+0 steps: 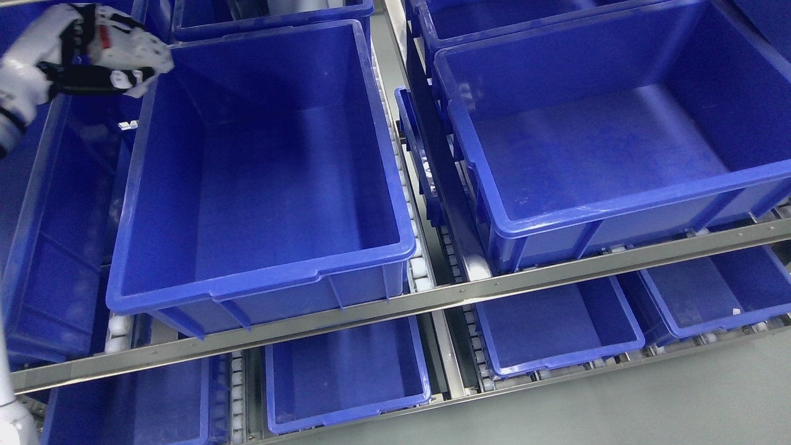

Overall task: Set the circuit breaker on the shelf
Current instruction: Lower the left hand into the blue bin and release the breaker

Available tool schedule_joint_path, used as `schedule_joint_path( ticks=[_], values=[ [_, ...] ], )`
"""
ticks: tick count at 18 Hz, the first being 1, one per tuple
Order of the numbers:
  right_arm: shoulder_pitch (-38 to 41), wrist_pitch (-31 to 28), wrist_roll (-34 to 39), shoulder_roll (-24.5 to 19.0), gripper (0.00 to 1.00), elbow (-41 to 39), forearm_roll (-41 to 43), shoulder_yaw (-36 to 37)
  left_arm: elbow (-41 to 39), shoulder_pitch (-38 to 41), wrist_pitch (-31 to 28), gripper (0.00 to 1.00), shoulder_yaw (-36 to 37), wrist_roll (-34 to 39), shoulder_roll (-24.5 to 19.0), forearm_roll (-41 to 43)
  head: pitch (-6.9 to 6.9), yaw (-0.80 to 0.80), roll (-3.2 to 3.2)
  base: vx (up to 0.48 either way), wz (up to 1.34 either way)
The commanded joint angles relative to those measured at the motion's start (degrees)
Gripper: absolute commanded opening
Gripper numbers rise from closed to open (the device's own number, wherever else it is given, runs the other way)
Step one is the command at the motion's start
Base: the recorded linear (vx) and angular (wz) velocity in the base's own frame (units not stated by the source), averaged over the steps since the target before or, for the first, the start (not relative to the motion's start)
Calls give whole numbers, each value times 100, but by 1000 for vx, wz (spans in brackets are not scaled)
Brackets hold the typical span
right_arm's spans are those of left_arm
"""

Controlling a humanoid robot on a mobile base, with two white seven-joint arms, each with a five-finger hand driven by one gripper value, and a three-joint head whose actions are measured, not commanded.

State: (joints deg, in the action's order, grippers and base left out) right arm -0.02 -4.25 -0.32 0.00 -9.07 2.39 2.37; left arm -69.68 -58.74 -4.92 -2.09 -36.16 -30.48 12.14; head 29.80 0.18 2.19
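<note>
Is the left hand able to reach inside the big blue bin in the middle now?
Probably yes. The left hand hovers at the far left corner of the blue bin, which is open-topped, with nothing above it blocking.

Even overhead light, moderately bright. Soft sheen on floor of large glossy blue plastic bin (259, 185) at left; right one (593, 154) likewise. Lower tier dimmer, shadowed. Focus sharp; slight tilt.

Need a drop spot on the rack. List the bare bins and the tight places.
Free: the floor of the large middle bin beside the left hand, and the floor of the right bin. Lower-tier bins look bare, but the metal rail overhangs them. The roller gap between the bins is tight.
</note>
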Motion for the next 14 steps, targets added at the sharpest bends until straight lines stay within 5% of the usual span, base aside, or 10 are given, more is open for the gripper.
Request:
schedule_joint_path(
  ticks=[1,14],
  values=[
    [98,152,15,100,100,-7,7,0,1507,-770,17,12,1940,-40,683,542,0,0,0,64,-8],
    [98,152,15,100,100,-7,-2,0,2327,-815,307,17,1835,197,1298,922,0,0,0,7,-4]
  ],
)
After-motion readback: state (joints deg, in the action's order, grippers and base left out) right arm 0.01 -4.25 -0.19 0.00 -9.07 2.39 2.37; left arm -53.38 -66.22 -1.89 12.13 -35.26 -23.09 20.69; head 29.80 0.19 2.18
